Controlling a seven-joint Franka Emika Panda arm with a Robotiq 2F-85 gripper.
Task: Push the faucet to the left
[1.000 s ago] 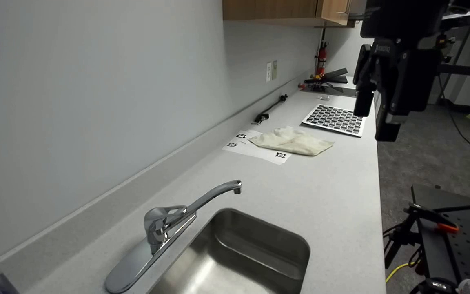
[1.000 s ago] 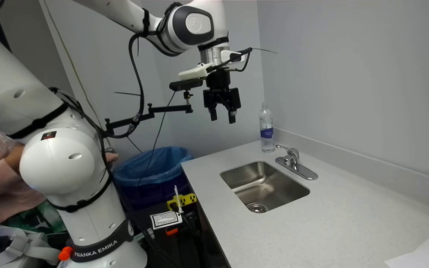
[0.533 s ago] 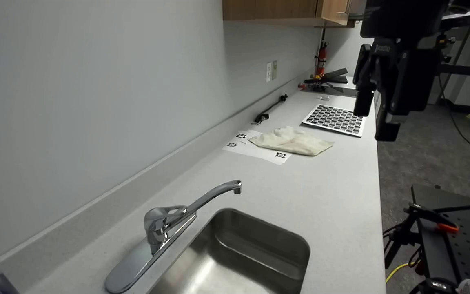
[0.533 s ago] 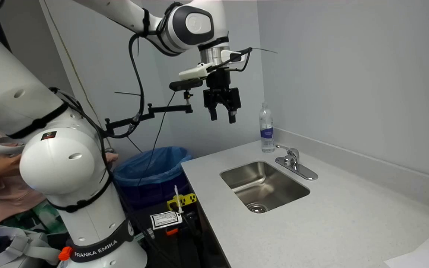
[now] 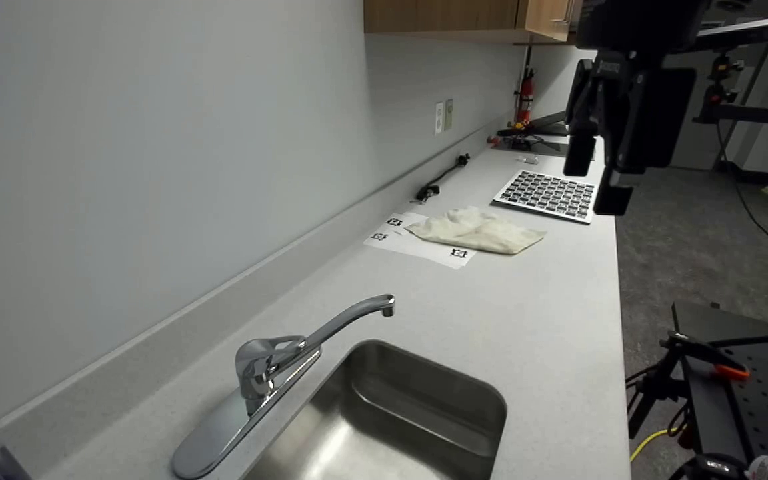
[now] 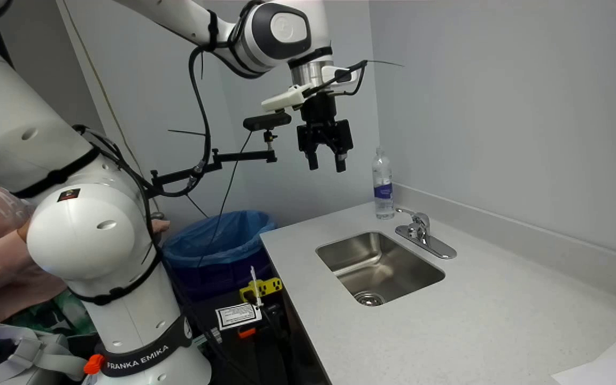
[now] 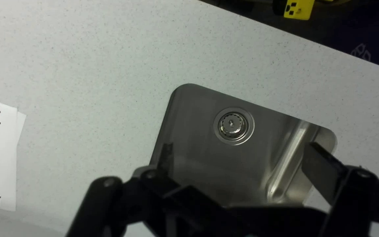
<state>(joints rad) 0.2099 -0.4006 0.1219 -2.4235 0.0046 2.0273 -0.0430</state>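
Pale countertop (image 6: 447,326) runs along a grey wall (image 6: 527,133), with a steel sink (image 6: 415,271) let into it. Between sink and wall sits the faucet (image 6: 420,232), and a transparent bottle (image 6: 383,182) stands upright just beside it. Further along, in an exterior view, lie marked paper sheets (image 5: 419,249), a crumpled cloth (image 5: 477,231) partly over them, and a black-and-white patterned board (image 5: 547,193). High above the countertop, well apart from the faucet, hangs the gripper (image 6: 326,164), its jaws spread wide.
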